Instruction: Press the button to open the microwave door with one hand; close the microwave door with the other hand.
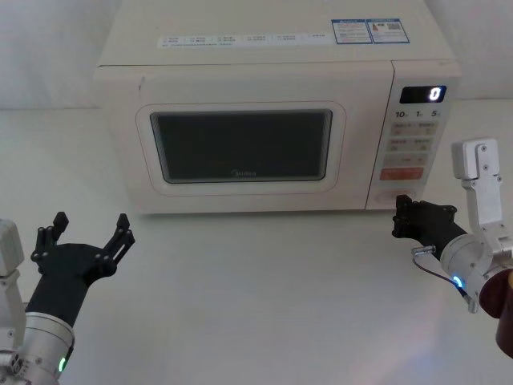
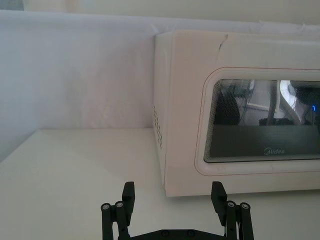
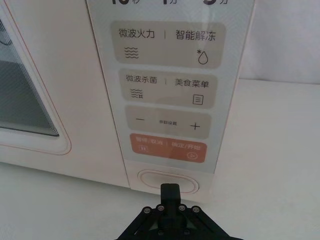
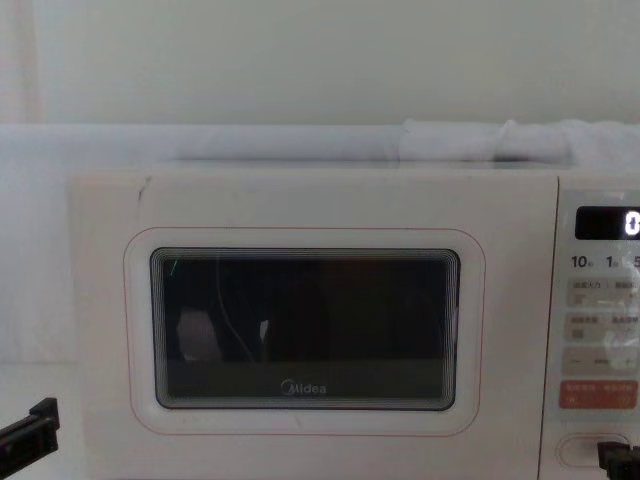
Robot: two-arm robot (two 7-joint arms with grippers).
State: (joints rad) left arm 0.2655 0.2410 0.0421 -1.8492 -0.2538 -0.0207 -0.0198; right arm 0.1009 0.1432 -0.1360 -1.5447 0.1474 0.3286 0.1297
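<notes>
On the robot's left, the left gripper [image 1: 90, 241] hovers low over the white table [image 1: 264, 305], well out in front of the microwave's left front corner, its two black fingers [image 2: 128, 196] spread wide and holding nothing; the forearm comes up from the lower left corner of the head view and the fingertips aim toward the oven. The microwave door [image 1: 240, 146] sits shut, flush with the cream case, its dark window bearing the Midea logo. It looks like a rigid, light, hinged panel; since the control panel is on the right, I judge that it swings on its left edge. It needs no grasp to close: a flat push on the cream frame near the free right edge should do, rather than on the glass, which is smooth and would let a finger slide. Further right, on the control panel [image 3: 167, 90], the button [image 3: 169, 181] lies at the very bottom, under the orange-red key [image 3: 168, 148]. It is a stiff plastic latch key, likely to want a firm, square push at its middle, with a short travel before the door springs. The right gripper [image 3: 169, 189] is right in front of it, fingers drawn together into one blunt tip aimed at the button's centre; whether it touches I cannot tell. Its wrist is angled inward from the right.
</notes>
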